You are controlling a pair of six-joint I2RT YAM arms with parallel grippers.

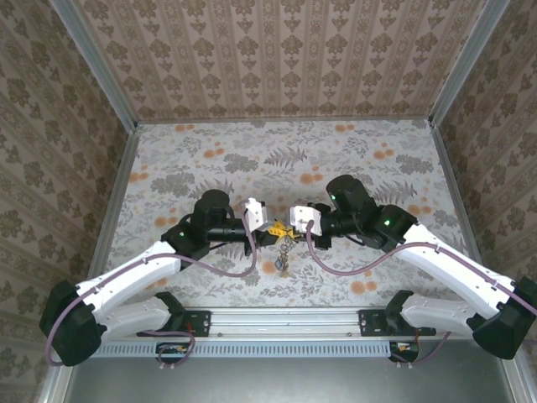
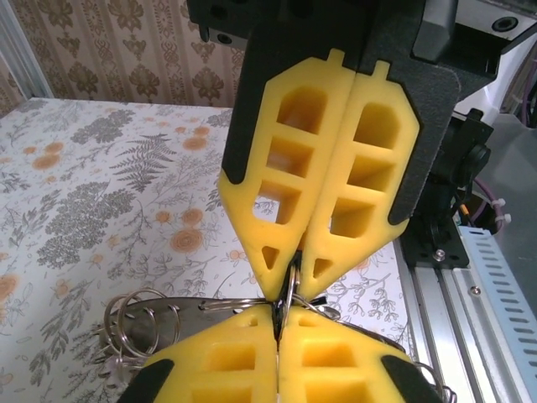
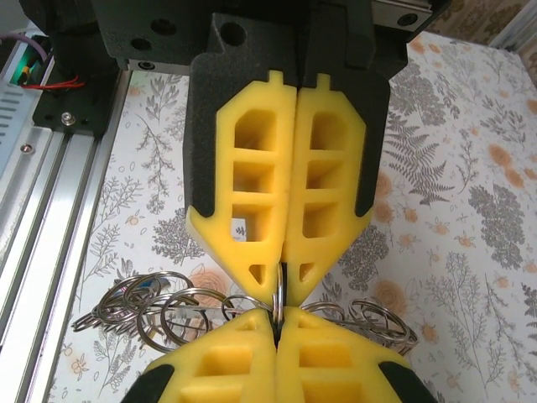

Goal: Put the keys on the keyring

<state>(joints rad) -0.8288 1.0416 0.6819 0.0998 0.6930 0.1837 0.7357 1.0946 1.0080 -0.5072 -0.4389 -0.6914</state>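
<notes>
left gripper (image 2: 278, 327): fingers together, pinching the keyring (image 1: 282, 245) wire at table (image 1: 336, 159) centre | right gripper (image 2: 291, 277): likewise clamped on it, tip against tip | key: I cannot make it out | step: one side should hold firm while other slides slowly | around: floral table, near rail (image 1: 285, 317); bunched small loops (image 3: 159, 304) crowd the fingertips

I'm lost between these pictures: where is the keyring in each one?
Top external: keyring at centre, just below the meeting yellow fingers.
Left wrist: lower left, loops beside the fingers.
Right wrist: lower left and right, loops behind the fingers.
Shared landmark: the yellow fingers meeting tip to tip.
</notes>
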